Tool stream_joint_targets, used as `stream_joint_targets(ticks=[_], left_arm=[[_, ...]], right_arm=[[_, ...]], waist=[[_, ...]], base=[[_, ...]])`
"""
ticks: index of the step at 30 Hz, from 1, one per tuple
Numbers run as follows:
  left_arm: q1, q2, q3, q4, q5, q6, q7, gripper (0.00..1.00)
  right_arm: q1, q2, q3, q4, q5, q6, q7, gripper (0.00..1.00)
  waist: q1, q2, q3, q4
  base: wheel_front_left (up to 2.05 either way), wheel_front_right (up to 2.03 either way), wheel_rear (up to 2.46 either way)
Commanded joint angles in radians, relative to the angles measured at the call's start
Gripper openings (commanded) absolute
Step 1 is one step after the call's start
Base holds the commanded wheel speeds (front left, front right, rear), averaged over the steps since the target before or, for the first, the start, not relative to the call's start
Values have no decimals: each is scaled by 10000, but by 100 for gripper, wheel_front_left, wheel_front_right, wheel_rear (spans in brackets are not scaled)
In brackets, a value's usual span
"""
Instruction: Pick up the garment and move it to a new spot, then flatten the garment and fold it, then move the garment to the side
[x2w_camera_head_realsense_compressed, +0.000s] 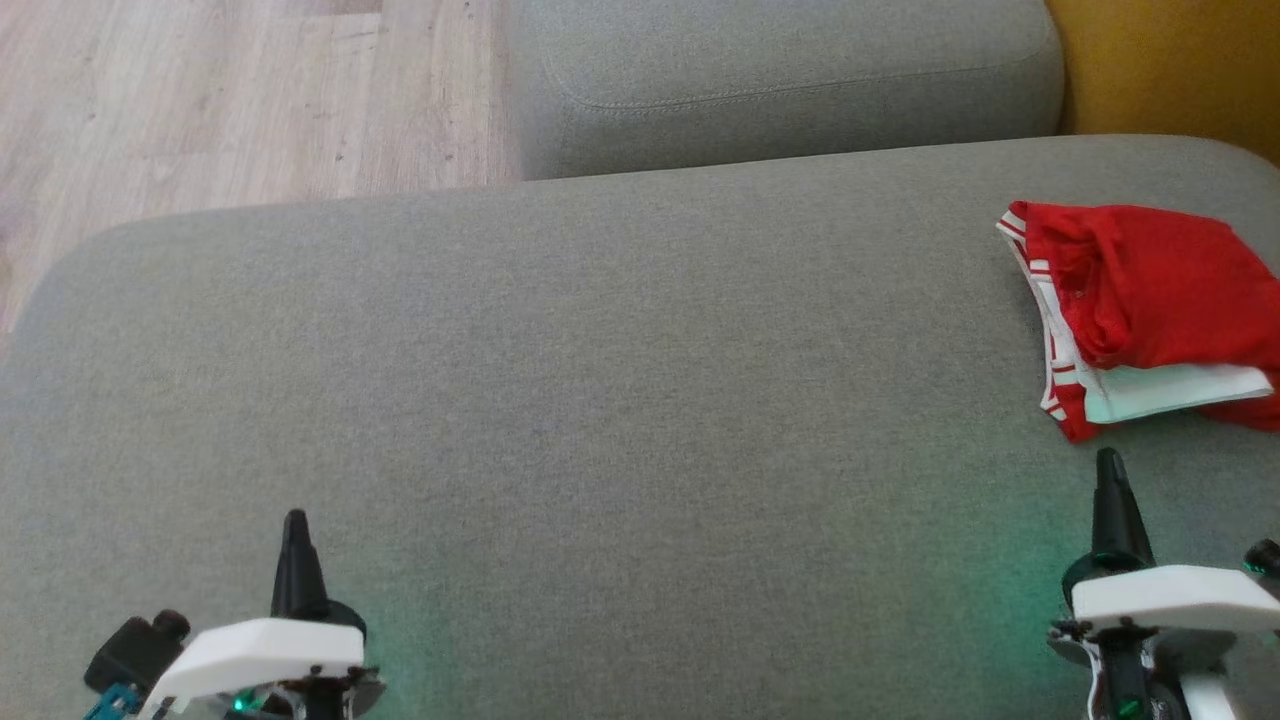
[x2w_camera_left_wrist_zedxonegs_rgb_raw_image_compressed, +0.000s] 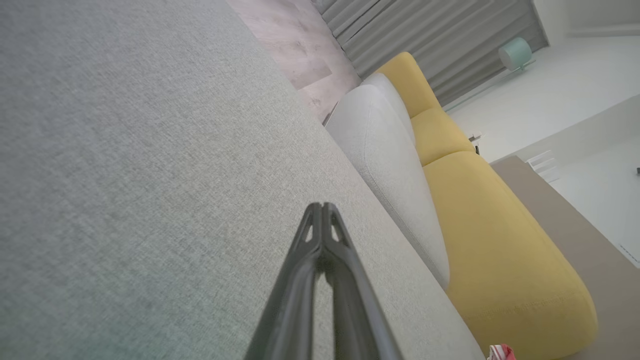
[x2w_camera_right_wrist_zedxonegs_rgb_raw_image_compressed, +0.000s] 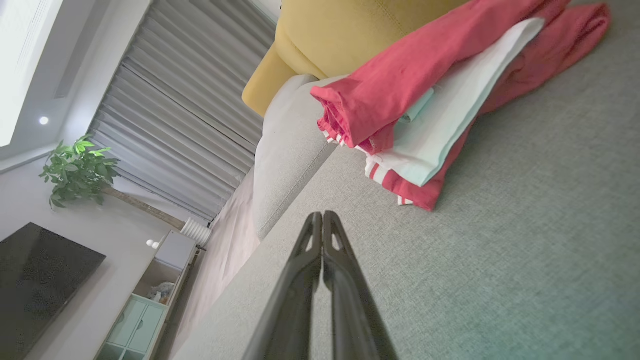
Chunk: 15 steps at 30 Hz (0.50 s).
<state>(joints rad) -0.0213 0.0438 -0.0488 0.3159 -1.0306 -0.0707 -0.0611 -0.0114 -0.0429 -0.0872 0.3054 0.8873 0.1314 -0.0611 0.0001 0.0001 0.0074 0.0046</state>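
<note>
The garment (x2w_camera_head_realsense_compressed: 1150, 300) is red with white striped trim and lies folded in a heap at the far right of the grey sofa seat (x2w_camera_head_realsense_compressed: 600, 400). In the right wrist view the garment (x2w_camera_right_wrist_zedxonegs_rgb_raw_image_compressed: 440, 95) rests just beyond my fingers, apart from them. My right gripper (x2w_camera_head_realsense_compressed: 1108, 462) (x2w_camera_right_wrist_zedxonegs_rgb_raw_image_compressed: 323, 216) hovers shut and empty a short way in front of the garment. At the lower left my left gripper (x2w_camera_head_realsense_compressed: 295, 520) (x2w_camera_left_wrist_zedxonegs_rgb_raw_image_compressed: 322, 206) is shut with nothing in it, above bare cushion. A tiny red corner of the garment (x2w_camera_left_wrist_zedxonegs_rgb_raw_image_compressed: 500, 352) peeks in at the bottom of the left wrist view.
A grey back cushion (x2w_camera_head_realsense_compressed: 790, 80) lies behind the seat. A yellow cushion (x2w_camera_head_realsense_compressed: 1170, 60) sits at the far right corner. Wooden floor (x2w_camera_head_realsense_compressed: 230, 100) lies beyond the seat's left edge. A wide stretch of grey seat runs between the two grippers.
</note>
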Motion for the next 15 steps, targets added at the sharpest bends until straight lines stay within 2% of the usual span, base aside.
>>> stream_joint_targets(ticks=[1, 15], left_arm=[[-568, 35, 335, -378, -324, -56, 125, 0], [-637, 42, 633, -453, -1587, -182, 499, 0]], right_arm=[[-564, -46, 46, -379, 431, -4, 121, 0], [-657, -52, -26, -431, 1999, -5, 496, 0]], waist=[[0, -1, -2, -2], [0, -1, -11, -12]], base=[[0, 0, 0], [0, 0, 0]])
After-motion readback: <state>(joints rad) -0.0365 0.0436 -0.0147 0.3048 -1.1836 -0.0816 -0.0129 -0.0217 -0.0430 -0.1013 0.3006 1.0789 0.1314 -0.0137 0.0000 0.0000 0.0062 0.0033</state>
